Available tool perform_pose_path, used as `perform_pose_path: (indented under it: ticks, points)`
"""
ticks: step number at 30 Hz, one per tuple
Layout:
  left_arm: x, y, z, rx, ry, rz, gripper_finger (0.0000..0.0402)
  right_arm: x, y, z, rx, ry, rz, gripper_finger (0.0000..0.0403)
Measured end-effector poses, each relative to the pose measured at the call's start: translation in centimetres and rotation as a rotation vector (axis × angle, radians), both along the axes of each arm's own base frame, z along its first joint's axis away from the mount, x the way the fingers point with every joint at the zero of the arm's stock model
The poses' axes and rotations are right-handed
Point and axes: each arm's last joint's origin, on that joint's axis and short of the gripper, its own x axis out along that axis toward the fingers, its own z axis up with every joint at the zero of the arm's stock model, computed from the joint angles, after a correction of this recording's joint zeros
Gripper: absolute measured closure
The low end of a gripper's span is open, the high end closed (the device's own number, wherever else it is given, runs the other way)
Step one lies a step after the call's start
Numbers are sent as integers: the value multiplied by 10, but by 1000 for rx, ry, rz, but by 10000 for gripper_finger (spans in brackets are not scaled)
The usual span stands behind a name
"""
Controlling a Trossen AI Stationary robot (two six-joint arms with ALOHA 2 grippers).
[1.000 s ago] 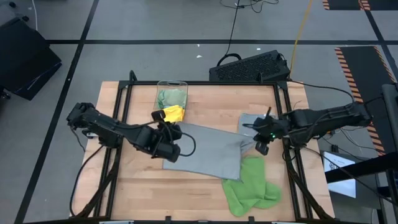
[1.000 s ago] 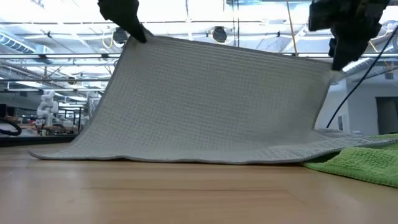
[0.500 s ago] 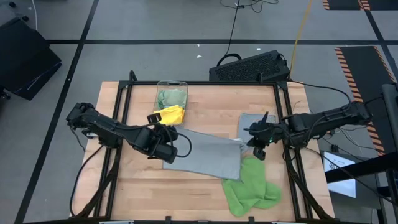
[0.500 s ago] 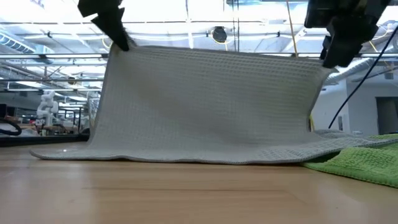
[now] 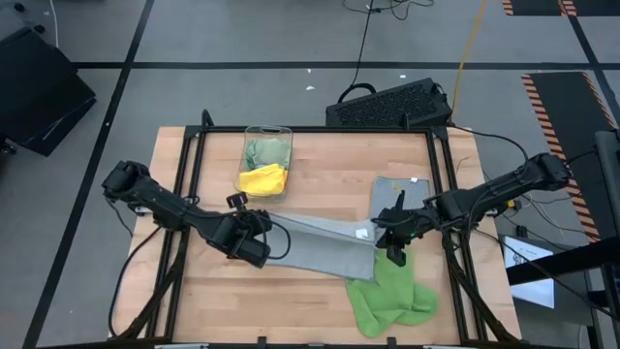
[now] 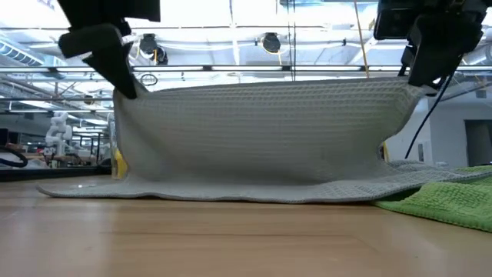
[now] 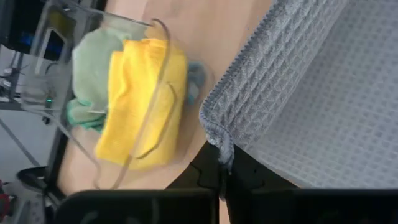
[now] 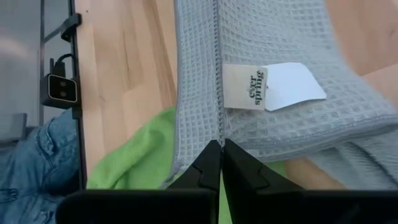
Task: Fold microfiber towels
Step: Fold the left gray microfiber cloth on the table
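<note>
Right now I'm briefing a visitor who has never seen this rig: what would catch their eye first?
The grey towel held up mid-table, its lower edge on the wood, pinched at one top corner by the left gripper and at the other by the right gripper. Next, the bright green towel at the near right, and the yellow towel lying in the clear bin.

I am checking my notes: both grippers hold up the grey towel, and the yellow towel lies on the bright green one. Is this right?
Not quite. The yellow towel lies in the clear bin, as the high view shows. Both grippers, left and right, do hold up the grey towel.
</note>
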Motion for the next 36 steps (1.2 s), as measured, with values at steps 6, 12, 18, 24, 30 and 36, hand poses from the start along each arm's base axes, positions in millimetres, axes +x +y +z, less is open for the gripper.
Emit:
perform_pose_path:
  ticks: [6,12,18,24,30,36]
  points:
    - [-1,-5,-15,-28,-51,3,394,6,10,-11,-3,51,-12,399]
    - [-10,-14,-27,-83,-73,51,388,10,23,-21,-15,68,-53,399]
    - [-17,-23,-34,-95,-102,52,397,9,39,-29,-54,60,-119,399]
    - [-14,-16,-46,-101,-128,61,391,8,42,-29,-91,44,-88,399]
    - [-13,-15,-46,-108,-131,73,389,6,44,-29,-175,2,-88,399]
    - [-15,-16,-46,-104,-121,69,395,6,46,-28,-208,-26,-100,399]
